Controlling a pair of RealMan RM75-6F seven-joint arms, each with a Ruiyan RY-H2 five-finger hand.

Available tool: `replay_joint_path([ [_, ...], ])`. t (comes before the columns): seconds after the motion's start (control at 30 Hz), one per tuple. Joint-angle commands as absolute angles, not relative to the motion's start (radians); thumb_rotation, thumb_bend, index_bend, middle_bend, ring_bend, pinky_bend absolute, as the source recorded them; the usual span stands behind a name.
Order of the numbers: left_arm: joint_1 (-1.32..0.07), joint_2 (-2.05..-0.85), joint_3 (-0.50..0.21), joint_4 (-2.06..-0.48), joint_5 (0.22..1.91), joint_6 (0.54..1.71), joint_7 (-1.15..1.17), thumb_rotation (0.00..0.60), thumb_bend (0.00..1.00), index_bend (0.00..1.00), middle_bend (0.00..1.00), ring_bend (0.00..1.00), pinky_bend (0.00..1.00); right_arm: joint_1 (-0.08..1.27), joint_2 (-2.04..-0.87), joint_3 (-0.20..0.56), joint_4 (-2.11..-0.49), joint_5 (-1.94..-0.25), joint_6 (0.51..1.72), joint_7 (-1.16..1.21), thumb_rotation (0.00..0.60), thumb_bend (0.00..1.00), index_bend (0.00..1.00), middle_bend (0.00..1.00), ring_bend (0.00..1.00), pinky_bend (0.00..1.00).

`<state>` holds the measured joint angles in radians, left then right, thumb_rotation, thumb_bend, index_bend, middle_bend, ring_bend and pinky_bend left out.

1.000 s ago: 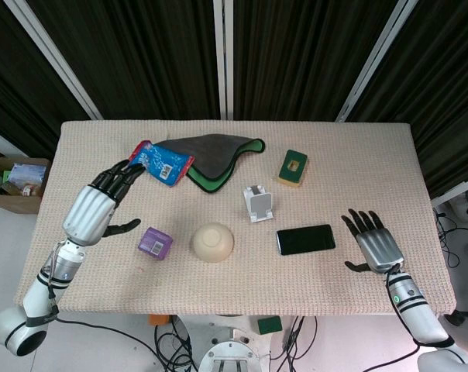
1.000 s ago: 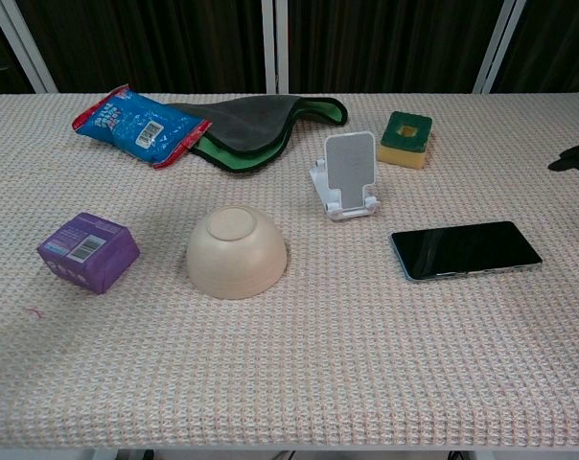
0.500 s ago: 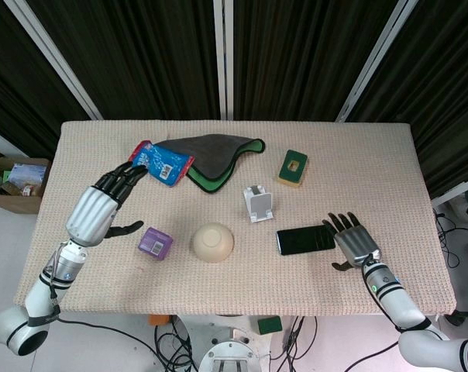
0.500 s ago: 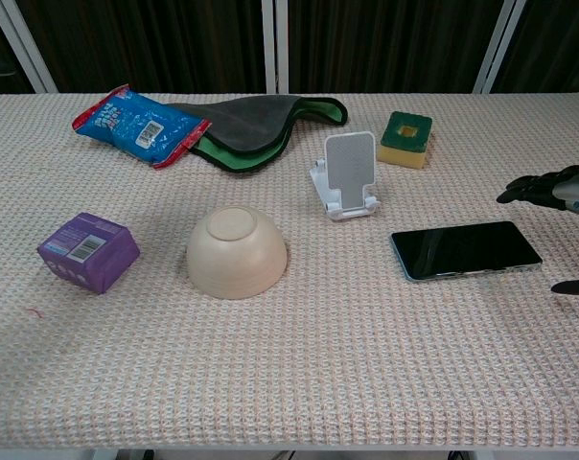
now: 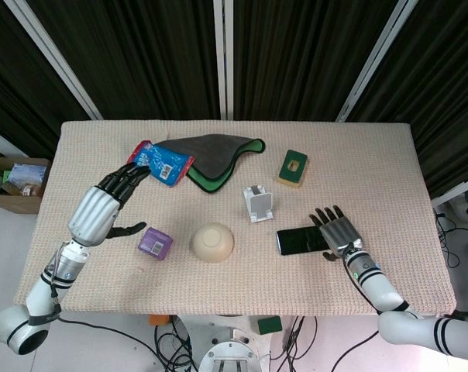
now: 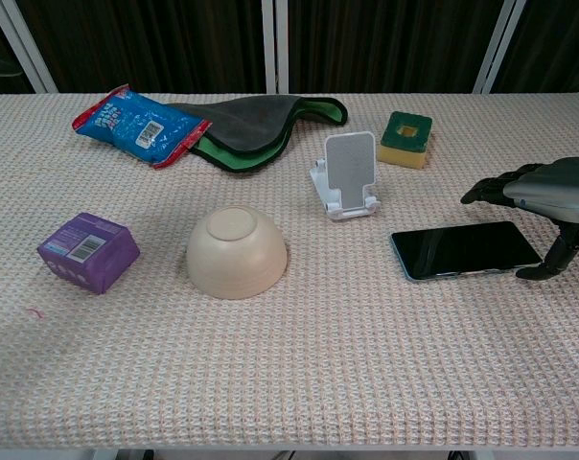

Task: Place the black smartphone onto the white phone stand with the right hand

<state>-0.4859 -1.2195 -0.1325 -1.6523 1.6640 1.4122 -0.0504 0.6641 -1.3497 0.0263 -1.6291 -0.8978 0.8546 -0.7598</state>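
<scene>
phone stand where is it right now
In the head view the stand sits upright mid-table, just up-left of the flat phone, with the upturned bowl to its lower left.

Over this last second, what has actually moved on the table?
Only the right hand: it slid in from the table's right side toward the black smartphone, fingers spread, now at its right end but gripping nothing. The smartphone lies flat where it was; the white phone stand and the left hand have barely shifted.
</scene>
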Motion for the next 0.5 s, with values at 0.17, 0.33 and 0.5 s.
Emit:
replay_joint_path([
  [0.17, -0.486, -1.216, -0.133, -1.658, 1.664, 1.413, -0.045, 0.600, 0.00, 0.07, 0.11, 0.08, 0.25, 0.682, -1.357, 0.009, -1.630, -0.887, 0.860, -0.755, 0.549, 0.28, 0.00, 0.06, 0.00, 0.00],
  [0.33, -0.485, -1.218, -0.134, -1.657, 1.661, 1.415, -0.046, 0.600, 0.00, 0.07, 0.11, 0.08, 0.25, 0.688, -1.359, -0.006, -1.637, -0.894, 0.876, -0.750, 0.587, 0.28, 0.00, 0.08, 0.00, 0.00],
  [0.5, -0.483, -1.224, -0.137, -1.647, 1.655, 1.422, -0.055, 0.600, 0.00, 0.07, 0.11, 0.08, 0.25, 0.692, -1.364, -0.020, -1.632, -0.896, 0.887, -0.750, 0.600, 0.29, 0.03, 0.11, 0.00, 0.00],
])
